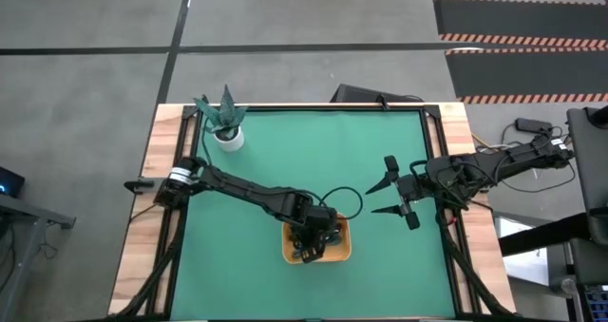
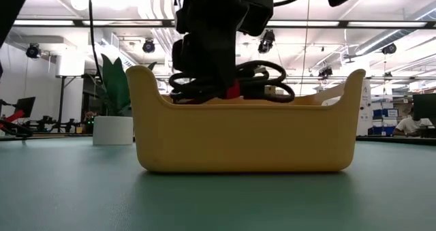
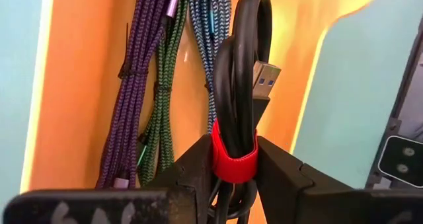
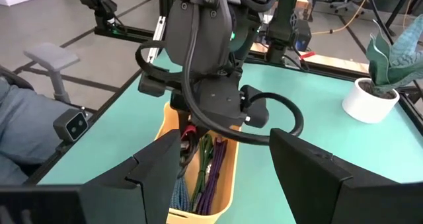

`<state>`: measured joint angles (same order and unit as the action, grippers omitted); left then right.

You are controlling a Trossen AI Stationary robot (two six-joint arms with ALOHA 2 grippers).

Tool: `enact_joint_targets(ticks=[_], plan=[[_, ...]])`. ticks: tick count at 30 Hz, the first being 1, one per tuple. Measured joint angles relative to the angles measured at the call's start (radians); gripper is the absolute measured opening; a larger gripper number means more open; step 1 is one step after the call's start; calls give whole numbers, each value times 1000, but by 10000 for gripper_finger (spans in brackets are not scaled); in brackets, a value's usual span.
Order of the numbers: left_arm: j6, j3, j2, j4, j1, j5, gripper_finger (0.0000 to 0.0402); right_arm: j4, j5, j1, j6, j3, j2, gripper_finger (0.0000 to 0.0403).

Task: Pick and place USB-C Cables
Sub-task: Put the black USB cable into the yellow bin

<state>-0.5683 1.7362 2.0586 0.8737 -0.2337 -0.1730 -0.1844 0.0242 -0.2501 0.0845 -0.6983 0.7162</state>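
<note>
My left gripper (image 3: pixel 234 161) is over the orange tray (image 1: pixel 290 251) near the table's front middle, shut on the black cable bundle with a red band (image 3: pixel 241 85). In the tray lie a dark blue/purple bundle (image 3: pixel 129 98), a green bundle (image 3: pixel 162 112) and a teal bundle (image 3: pixel 211 26), side by side on the tray floor. They also show in the right wrist view (image 4: pixel 208 174). My right gripper (image 1: pixel 391 197) is open and empty over the mat to the right of the tray. My left gripper pinches the black bundle at its red band (image 3: pixel 234 159) between its two fingers (image 3: pixel 281 168). The fingers come from above, pointing down into the tray, and lie across the bundle. In the low view the bundle's loops (image 2: pixel 262 78) show above the tray's rim.
A white pot with a green plant (image 1: pixel 226 123) stands at the table's far left corner. The green mat (image 1: pixel 285 151) covers the table inside a wooden border. The left arm's black cable loops out beside the tray (image 1: pixel 347 200).
</note>
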Motion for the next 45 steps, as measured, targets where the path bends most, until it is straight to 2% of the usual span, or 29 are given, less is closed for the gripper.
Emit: enact_joint_targets(ticks=[9, 23, 32, 45], plan=[[3, -57, 0, -58, 1, -2, 82, 0, 0, 0, -6, 1, 6, 224], [35, -66, 12, -88, 8, -5, 82, 0, 0, 0, -6, 1, 6, 224], [26, -139, 11, -166, 11, -6, 82, -2, 0, 0, -6, 1, 6, 224], [26, -144, 10, -185, 11, -7, 82, -2, 0, 0, -4, 5, 6, 224]])
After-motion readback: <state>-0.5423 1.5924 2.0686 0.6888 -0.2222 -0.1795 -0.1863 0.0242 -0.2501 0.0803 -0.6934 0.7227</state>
